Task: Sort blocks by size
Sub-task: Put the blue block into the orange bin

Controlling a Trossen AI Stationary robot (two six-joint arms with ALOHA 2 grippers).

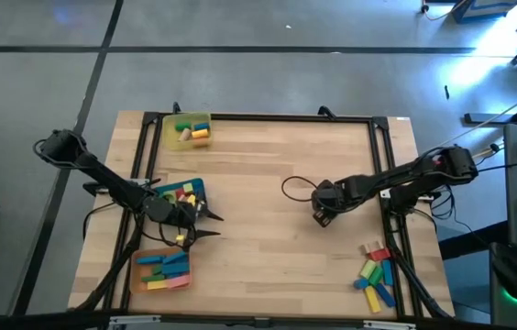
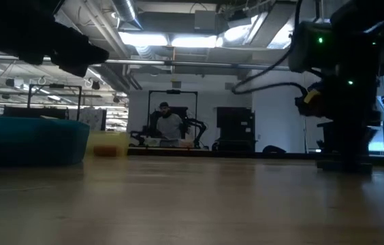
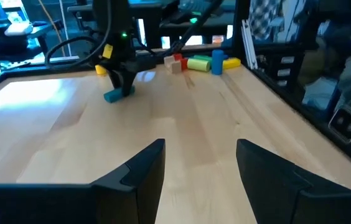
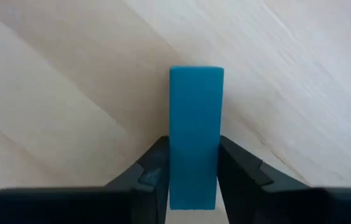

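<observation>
At mid-table, the right gripper (image 1: 323, 216) pinches a blue block (image 4: 193, 137) against the wood.

Only the right wrist view shows the fingers (image 4: 241, 171) pressed on the block's two long sides; from above the gripper hides it. Loose blocks (image 1: 376, 276) lie in front and to the right of it, by the table's corner. Across the table the left gripper (image 1: 211, 226) hangs spread and empty, the blue tray (image 1: 196, 187) just beside it, the orange tray (image 1: 185, 282) close by and the yellow tray (image 1: 169, 135) farther off, each holding blocks.

Matt blue block (image 4: 193, 155) on smooth pale wood table (image 4: 70, 93).
</observation>
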